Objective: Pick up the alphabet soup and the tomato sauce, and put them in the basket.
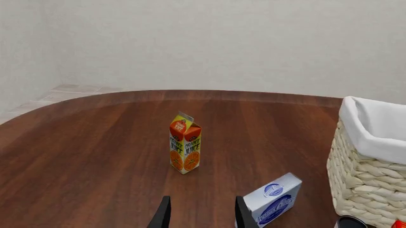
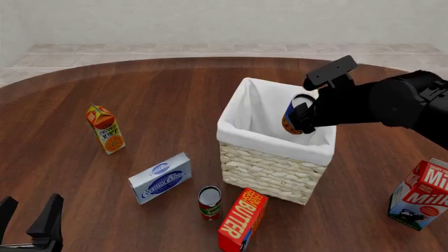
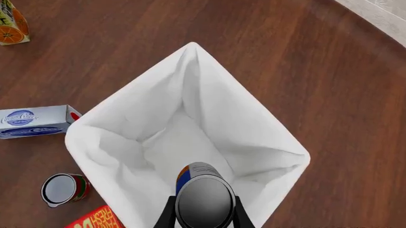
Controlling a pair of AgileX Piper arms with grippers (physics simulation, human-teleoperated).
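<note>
1. My right gripper [image 3: 203, 209] is pinching the alphabet soup [image 2: 297, 121] across its sides, silvery top toward the wrist camera, its long axis tipped slightly off vertical.
2. What matters now: the can hangs above the basket [image 2: 269, 176] opening, toward the 3 o'clock side, the liner floor straight below it in the right wrist view. I judge a release would drop it inside.
3. The tomato sauce [image 2: 209, 202] stands upright on the counter [image 2: 175, 105] just beside the basket's 7 o'clock corner, near the butter box [image 2: 242, 220].
4. My left gripper [image 1: 201, 213] is spread and empty at 7 o'clock; I judge it the nearer arm for that can.
</note>
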